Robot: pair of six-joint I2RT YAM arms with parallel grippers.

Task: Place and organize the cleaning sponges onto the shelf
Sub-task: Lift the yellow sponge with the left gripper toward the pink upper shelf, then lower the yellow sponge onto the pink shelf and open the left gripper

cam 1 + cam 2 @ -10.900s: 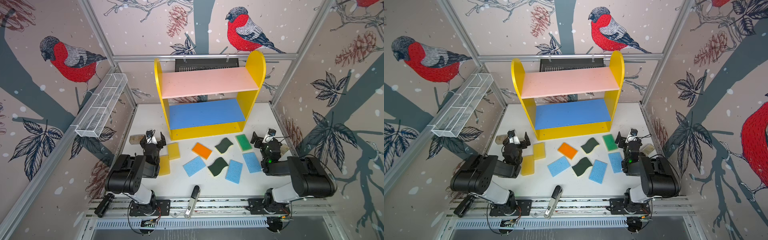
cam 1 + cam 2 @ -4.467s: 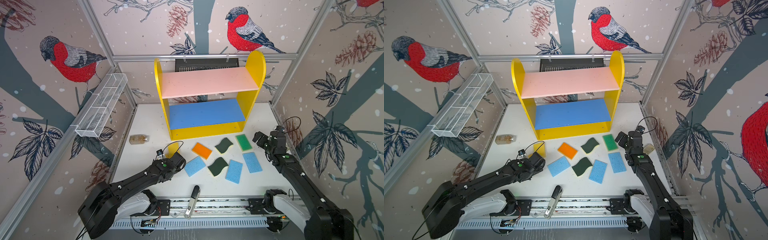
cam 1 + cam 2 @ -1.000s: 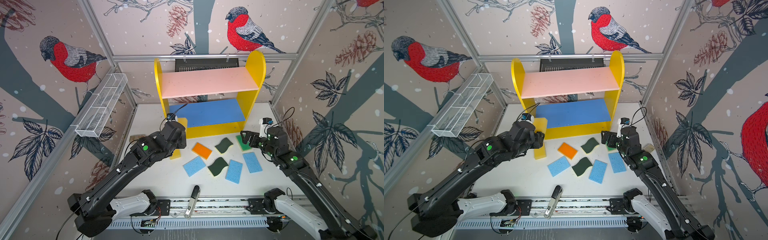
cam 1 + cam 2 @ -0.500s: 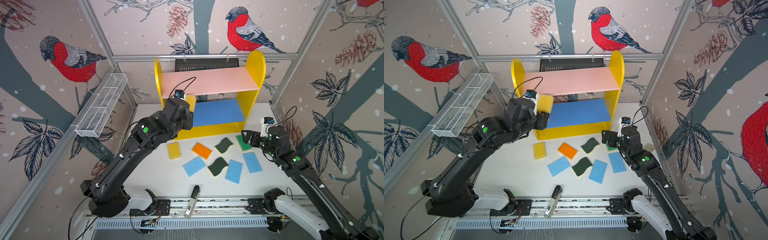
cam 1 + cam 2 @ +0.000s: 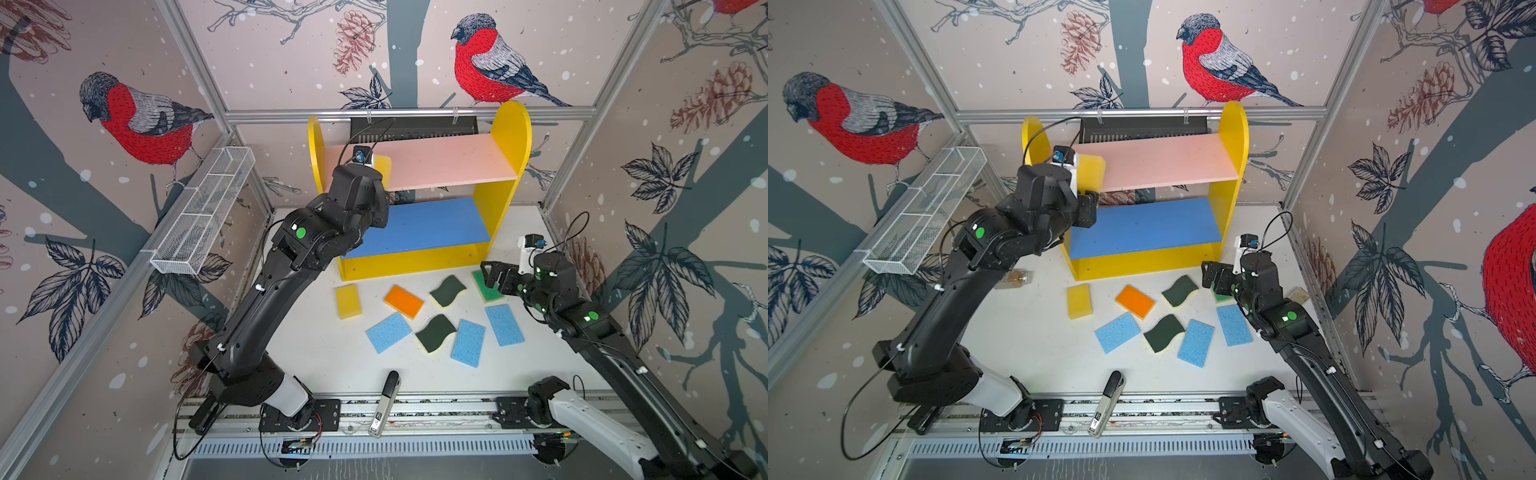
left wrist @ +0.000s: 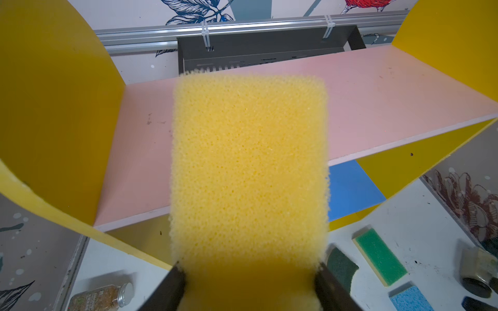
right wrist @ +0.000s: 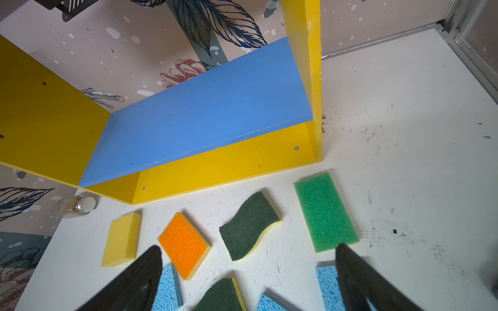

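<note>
Left wrist centre: my left gripper (image 6: 248,285), clamping the porous yellow sponge block (image 6: 249,167), has reached the pink upper board (image 6: 377,107); release next.

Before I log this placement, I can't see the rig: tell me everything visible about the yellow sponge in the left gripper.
The yellow sponge is a rectangular block of coarse, open-pored foam. The left gripper pinches its near end between both fingers. It juts over the left end of the pink shelf board; contact there cannot be told.
</note>
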